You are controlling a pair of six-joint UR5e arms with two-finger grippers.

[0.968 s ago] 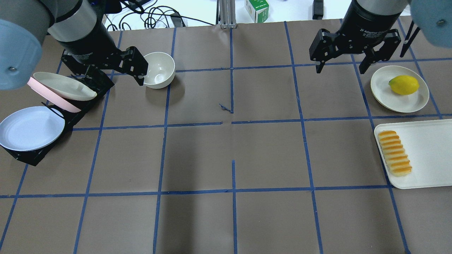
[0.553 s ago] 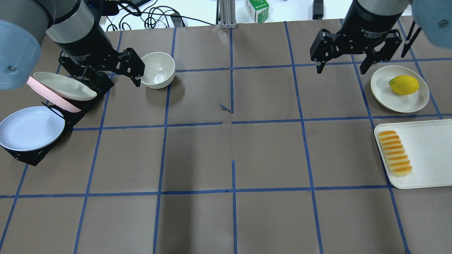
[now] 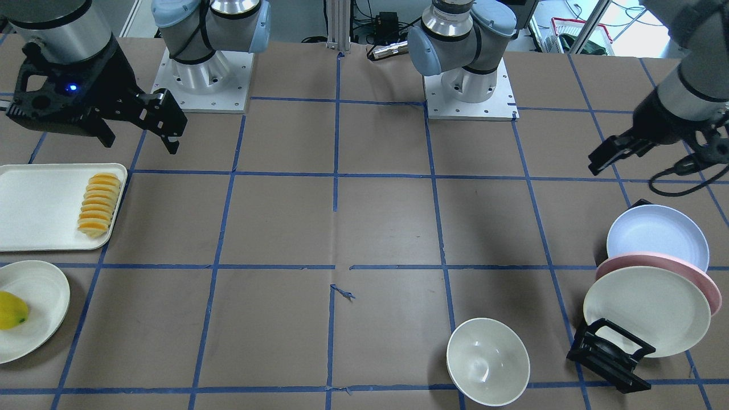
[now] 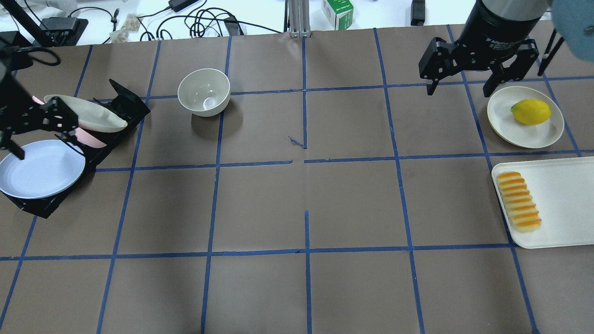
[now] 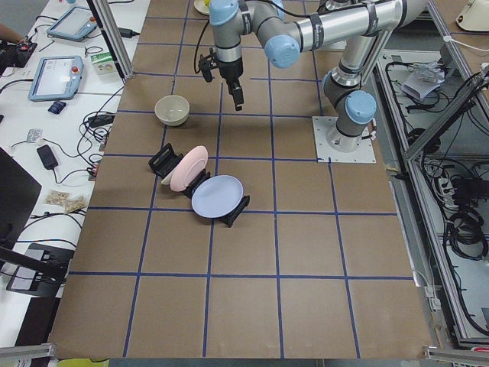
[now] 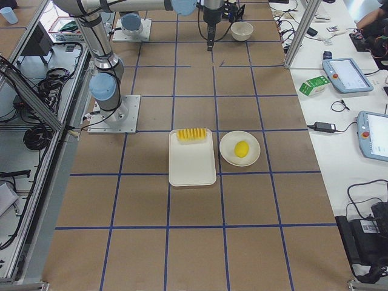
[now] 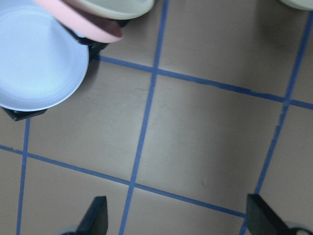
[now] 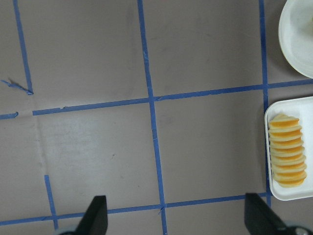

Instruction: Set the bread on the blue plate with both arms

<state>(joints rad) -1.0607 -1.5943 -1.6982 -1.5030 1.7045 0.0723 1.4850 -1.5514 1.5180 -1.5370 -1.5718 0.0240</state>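
The bread (image 4: pixel 519 202), a row of pale slices with orange crusts, lies at the left edge of a white tray (image 4: pixel 564 204). It also shows in the front view (image 3: pixel 98 205) and the right wrist view (image 8: pixel 287 152). The blue plate (image 4: pixel 39 169) leans in the front slot of a black rack (image 4: pixel 123 104) at the far left. It also shows in the front view (image 3: pixel 658 236) and the left wrist view (image 7: pixel 34 68). My left gripper (image 4: pixel 46 144) is open and empty, high above the rack by the blue plate's rim. My right gripper (image 4: pixel 459 90) is open and empty, well behind the bread.
A pink plate (image 4: pixel 88 138) and a cream plate (image 4: pixel 86 113) stand in the same rack behind the blue plate. A cream bowl (image 4: pixel 204 92) sits right of the rack. A yellow fruit (image 4: pixel 530 111) lies on a cream plate (image 4: pixel 510 125) beyond the tray.
My left gripper has moved left from beside the bowl to over the rack by the blue plate. My right gripper has shifted slightly right. Nothing has been grasped.
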